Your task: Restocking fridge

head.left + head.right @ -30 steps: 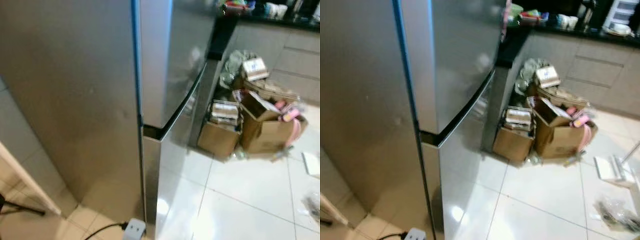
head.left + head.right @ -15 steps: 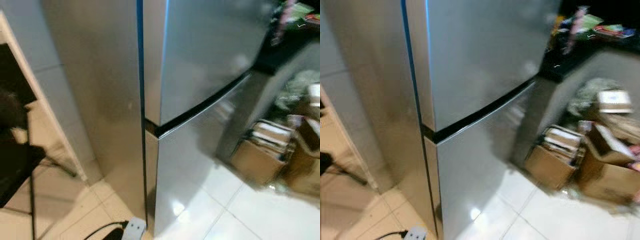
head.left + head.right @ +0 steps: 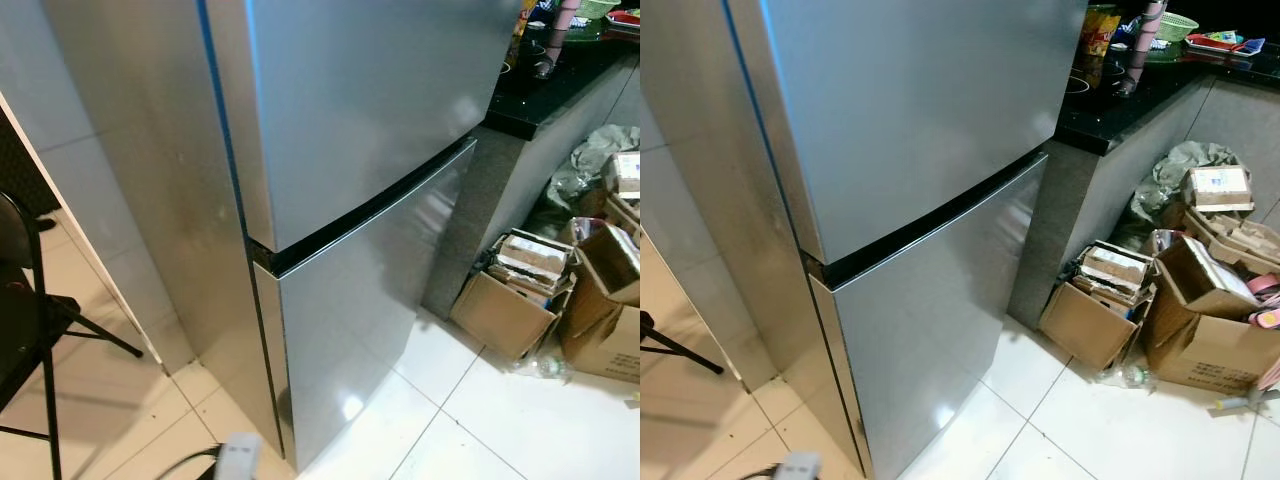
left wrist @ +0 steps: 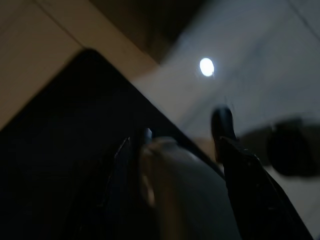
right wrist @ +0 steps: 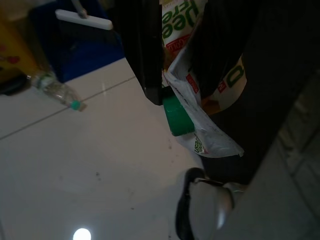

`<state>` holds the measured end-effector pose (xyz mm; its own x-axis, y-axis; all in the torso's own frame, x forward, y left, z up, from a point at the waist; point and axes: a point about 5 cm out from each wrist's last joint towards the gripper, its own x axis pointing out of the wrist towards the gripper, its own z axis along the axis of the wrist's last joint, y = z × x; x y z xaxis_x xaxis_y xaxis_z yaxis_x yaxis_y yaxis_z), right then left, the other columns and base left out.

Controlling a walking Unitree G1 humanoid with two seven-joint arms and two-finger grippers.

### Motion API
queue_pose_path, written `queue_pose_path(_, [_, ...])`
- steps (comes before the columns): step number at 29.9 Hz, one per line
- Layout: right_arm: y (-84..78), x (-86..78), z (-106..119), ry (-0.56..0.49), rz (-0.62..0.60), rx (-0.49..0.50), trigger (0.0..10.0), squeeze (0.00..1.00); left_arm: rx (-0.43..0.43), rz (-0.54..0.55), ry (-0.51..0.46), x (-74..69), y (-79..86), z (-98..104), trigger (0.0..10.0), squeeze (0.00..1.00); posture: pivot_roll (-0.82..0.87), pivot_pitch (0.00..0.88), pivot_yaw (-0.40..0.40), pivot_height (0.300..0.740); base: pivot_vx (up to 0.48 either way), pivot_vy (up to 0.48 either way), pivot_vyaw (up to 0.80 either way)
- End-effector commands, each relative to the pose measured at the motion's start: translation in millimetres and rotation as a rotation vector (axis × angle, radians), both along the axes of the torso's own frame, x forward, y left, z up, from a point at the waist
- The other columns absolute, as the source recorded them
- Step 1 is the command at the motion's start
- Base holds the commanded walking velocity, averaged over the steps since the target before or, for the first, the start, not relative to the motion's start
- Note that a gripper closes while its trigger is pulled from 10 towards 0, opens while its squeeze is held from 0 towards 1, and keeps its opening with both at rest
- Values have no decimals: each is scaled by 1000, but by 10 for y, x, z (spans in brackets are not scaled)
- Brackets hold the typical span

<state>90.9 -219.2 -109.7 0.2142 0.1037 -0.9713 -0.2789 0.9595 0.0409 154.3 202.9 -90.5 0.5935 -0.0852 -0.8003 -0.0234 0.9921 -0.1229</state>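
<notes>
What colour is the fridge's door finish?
Brushed silver-grey fridge, with a black gap between doors; clearest in right eye view.

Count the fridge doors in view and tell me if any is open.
2. The upper door and the lower door directly beneath it, split by a dark seam. Both are shut on the fridge.

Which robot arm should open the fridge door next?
Left, probably. The right gripper is shut on a green-and-white packet, and the fridge is closed. The left gripper looks free, though its view is dark.
</notes>
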Motion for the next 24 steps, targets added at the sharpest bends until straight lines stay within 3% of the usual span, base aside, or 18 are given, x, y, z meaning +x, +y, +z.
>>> queue_pose_path(1, [-26, 22, 10, -5, -13, -3, 10000, 0, -7, 18, -23, 25, 38, 21, 10000, 0, -20, 0, -69, 740, 0, 0, 0])
queue_pose_path(3, [-24, 5, 6, 1, -10, -1, 10000, 0, -21, 86, -123, 161, 230, 140, 10000, 0, -11, 0, -73, 740, 0, 0, 0])
queue_pose_path(8, [-13, -8, 1, 6, -4, 1, 10000, 0, -70, 135, -262, 334, 453, 324, 10000, 0, -1, 0, -71, 740, 0, 0, 0])
queue_pose_path(9, [-6, -5, 1, 5, -4, 2, 10000, 0, -114, 124, -314, 400, 494, 393, 10000, 302, 1, 0, -69, 740, 0, 0, 0])
queue_pose_path(10, [1, -2, 0, 4, -3, 3, 10000, 0, -156, 110, -360, 457, 523, 457, 10000, 706, 1, 0, -69, 740, 0, 0, 0])
queue_pose_path(11, [1, -2, 0, 4, -3, 3, 10000, 0, -156, 110, -360, 457, 523, 457, 10000, 706, 1, 0, -69, 740, 0, 0, 0])
queue_pose_path(12, [5, 0, -1, 3, -2, 3, 10000, 0, -184, 102, -391, 489, 540, 497, 10000, 1000, 1, 0, -69, 740, 0, 0, 0])
queue_pose_path(14, [11, 4, -1, 2, 0, 4, 10000, 0, -223, 63, -427, 541, 550, 556, 10000, 1000, 5, 0, -69, 740, 0, 0, 0])
queue_pose_path(17, [24, 5, -4, 6, 7, 6, 10000, 0, -431, -194, -588, 756, 445, 840, 10000, 1000, 11, 0, -71, 740, 0, 0, 0])
queue_pose_path(18, [24, 5, -4, 6, 7, 6, 10000, 0, -431, -194, -588, 756, 445, 840, 10000, 1000, 11, 0, -71, 740, 0, 0, 0])
queue_pose_path(22, [23, 4, -4, 8, 8, 5, 10000, 0, -585, -433, -662, 862, 241, 1032, 10000, 1000, 11, 0, -70, 740, 0, 0, 0])
queue_pose_path(24, [23, 3, -4, 8, 8, 5, 10000, 0, -606, -470, -662, 863, 210, 1050, 10000, 1000, 11, 0, -70, 740, 0, 0, 0])
